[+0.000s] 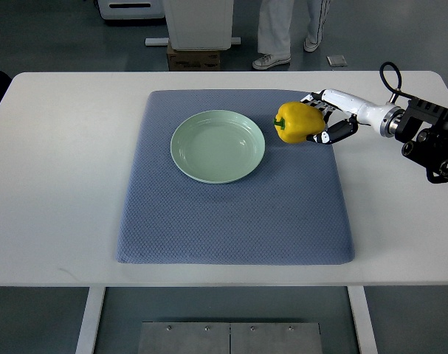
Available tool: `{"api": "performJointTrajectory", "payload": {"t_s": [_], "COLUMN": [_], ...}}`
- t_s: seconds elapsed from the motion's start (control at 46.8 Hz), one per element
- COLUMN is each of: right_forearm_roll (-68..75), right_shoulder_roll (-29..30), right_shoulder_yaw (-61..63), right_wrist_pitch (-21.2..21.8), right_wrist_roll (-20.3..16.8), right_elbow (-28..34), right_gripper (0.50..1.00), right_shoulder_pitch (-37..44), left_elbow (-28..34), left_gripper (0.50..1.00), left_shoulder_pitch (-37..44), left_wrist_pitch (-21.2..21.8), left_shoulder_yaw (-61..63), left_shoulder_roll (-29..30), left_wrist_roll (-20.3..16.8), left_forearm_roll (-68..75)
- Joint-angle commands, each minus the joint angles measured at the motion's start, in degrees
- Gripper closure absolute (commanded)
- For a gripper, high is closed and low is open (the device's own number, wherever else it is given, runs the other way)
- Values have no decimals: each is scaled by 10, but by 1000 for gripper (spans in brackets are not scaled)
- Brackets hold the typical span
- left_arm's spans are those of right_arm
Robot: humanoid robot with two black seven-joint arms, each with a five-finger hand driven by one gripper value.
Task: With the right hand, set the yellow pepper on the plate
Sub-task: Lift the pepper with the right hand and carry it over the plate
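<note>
One plate [218, 146], pale green, round, holding nothing; it lies to the left of the right hand [328, 118], on a blue-grey mat [235, 214]. One yellow pepper [299, 122], green stem end pointing toward the plate, gripped in the right hand's curled fingers [340, 131], just beside the plate rim but apart from it. One mat, on one white table [61, 184]; bare mat lies open below the hand, bare tabletop around the mat. Beyond the table's far edge: one cardboard box [193, 59], a person's legs [283, 33].
</note>
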Motion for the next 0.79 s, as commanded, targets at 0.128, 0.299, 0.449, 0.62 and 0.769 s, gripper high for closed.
{"api": "performJointTrajectory", "payload": {"t_s": [0.128,0.299,0.449,0.62,0.769], "right_forearm_roll": [6,6,6,12,15], "right_shoulder_roll": [1,14,44,79,102], "right_shoulder_yaw": [1,4,4,4,4], "right_wrist_pitch": [4,4,4,4,4], "right_wrist_roll": [-1,-3,-4,-6,-8], "right_elbow": [5,6,6,6,4], "right_gripper": [1000,1000,1000,1000,1000], "right_shoulder_pitch": [26,37,39,41,41], "left_elbow": [0,0,0,0,0], "left_gripper": [500,500,500,500,500], "left_shoulder_pitch": [0,0,0,0,1], "left_wrist_pitch": [1,0,0,0,1], "left_shoulder_yaw": [0,0,0,0,0], "left_shoulder_roll": [0,0,0,0,0], "left_wrist_roll": [0,0,0,0,0], "left_forearm_roll": [0,0,0,0,0]}}
